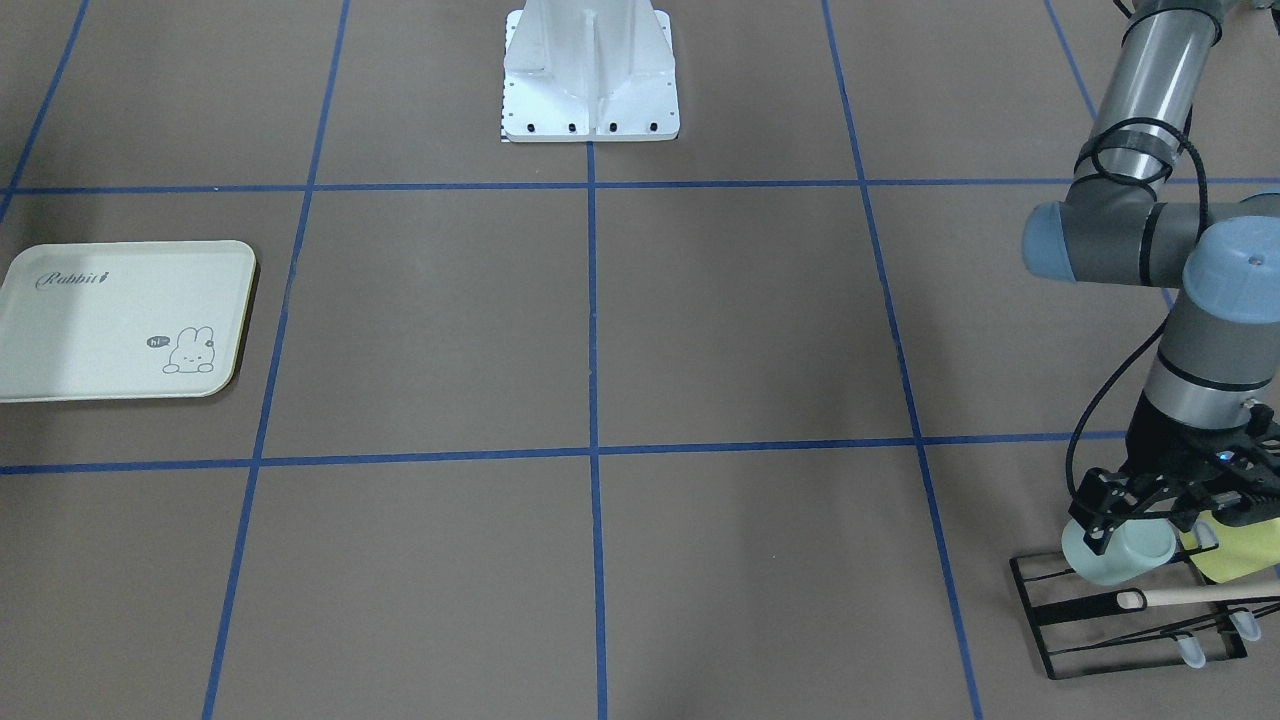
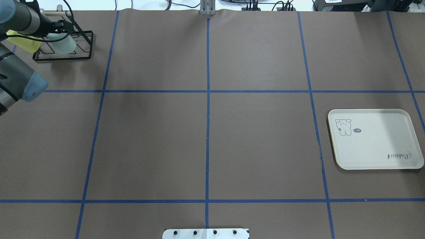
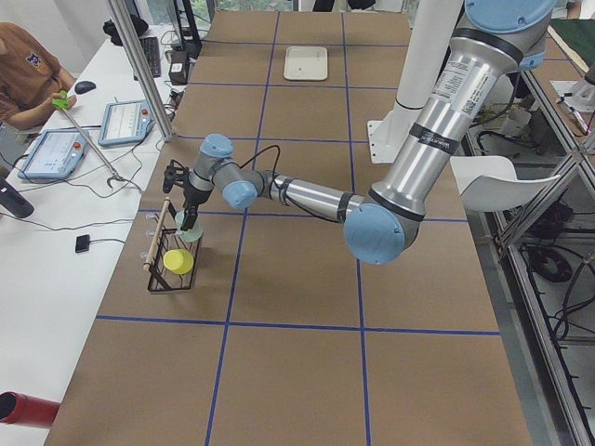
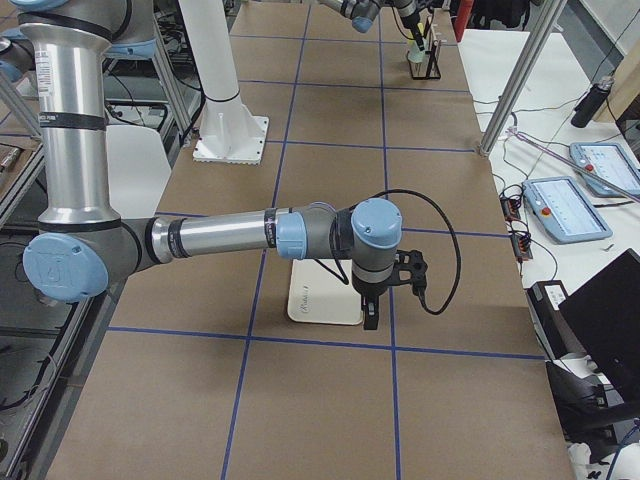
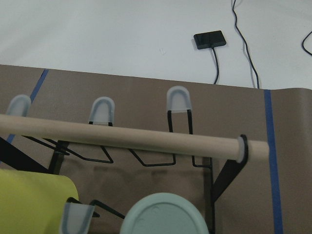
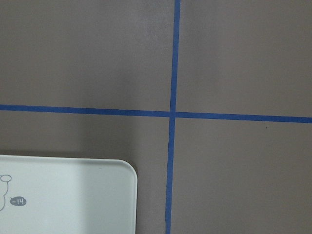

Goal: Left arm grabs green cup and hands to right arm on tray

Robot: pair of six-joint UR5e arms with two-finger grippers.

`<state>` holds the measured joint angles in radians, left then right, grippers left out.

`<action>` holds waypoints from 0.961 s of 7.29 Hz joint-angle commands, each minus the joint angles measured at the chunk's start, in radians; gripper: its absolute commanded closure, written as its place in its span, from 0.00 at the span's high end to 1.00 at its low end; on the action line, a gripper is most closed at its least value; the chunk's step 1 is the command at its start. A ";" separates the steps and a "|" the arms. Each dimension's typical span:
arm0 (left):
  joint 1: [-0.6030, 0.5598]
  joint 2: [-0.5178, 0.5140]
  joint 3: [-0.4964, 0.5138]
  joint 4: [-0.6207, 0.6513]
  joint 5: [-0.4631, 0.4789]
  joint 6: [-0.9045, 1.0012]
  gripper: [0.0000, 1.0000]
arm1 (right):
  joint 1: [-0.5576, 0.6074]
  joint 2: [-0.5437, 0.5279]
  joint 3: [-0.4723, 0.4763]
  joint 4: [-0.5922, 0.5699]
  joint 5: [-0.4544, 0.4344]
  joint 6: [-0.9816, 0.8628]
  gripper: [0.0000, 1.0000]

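On the brown bench [image 2: 206, 132], far left, the small pale mint plastic cup [image 1: 1125, 562] sits in the black wire rack [image 1: 1040, 620], just beside a yellow-green cup [image 1: 1245, 555]. The left tool [image 1: 1145, 535] straddles the mint cup; I cannot tell whether it is clamped on it. Far right lies the cream-white rectangular tray [image 2: 375, 149]. The right tool [image 4: 371, 318] hangs near one corner, and whether its fingers are apart or together cannot be told.

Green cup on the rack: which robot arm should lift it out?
Left. The left end effector sits at the green cup on the wire rack; the right end effector hangs far off by the tray.
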<state>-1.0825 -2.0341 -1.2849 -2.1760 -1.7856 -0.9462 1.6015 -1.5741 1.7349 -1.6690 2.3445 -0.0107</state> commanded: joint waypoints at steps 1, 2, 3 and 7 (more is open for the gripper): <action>0.001 -0.008 0.021 -0.019 0.000 0.003 0.97 | 0.000 -0.001 0.000 0.000 0.001 0.000 1.00; 0.001 -0.011 0.018 -0.019 -0.002 0.001 0.79 | 0.000 -0.001 0.000 0.000 0.001 0.000 1.00; 0.000 -0.014 0.012 -0.019 -0.002 0.001 0.57 | 0.000 -0.001 0.000 0.000 0.001 0.002 1.00; -0.032 0.003 -0.085 0.001 -0.003 0.009 0.14 | 0.000 -0.001 0.002 0.000 0.004 0.002 1.00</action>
<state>-1.0946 -2.0358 -1.3362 -2.1815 -1.7880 -0.9400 1.6015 -1.5754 1.7364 -1.6690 2.3479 -0.0092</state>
